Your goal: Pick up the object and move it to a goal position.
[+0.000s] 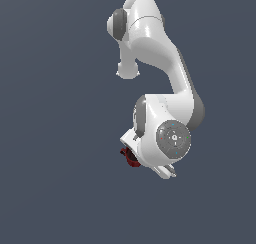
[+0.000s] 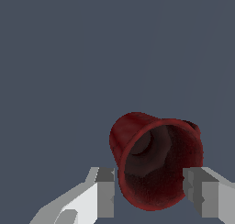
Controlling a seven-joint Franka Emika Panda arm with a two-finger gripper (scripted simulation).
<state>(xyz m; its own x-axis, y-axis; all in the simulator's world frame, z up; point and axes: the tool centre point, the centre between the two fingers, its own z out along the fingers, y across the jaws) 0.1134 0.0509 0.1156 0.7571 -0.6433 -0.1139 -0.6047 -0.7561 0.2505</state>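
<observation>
The dark red mug (image 2: 156, 165) sits between my two fingers in the wrist view, its dark inside open towards the camera and tilted. A bit of its handle shows at its far rim. My gripper (image 2: 149, 191) is still open around the mug: the left fingertip (image 2: 106, 191) stands a little clear of it and the right fingertip (image 2: 196, 193) overlaps its rim in the wrist view. In the exterior view the mug (image 1: 131, 159) shows only as a small red patch under the white hand, on the exterior view's left of it. The fingers are hidden there.
The white arm (image 1: 155, 53) reaches down from the top of the exterior view, with the wrist (image 1: 172, 138) folded over the mug. Around it there is only flat dark grey-blue ground.
</observation>
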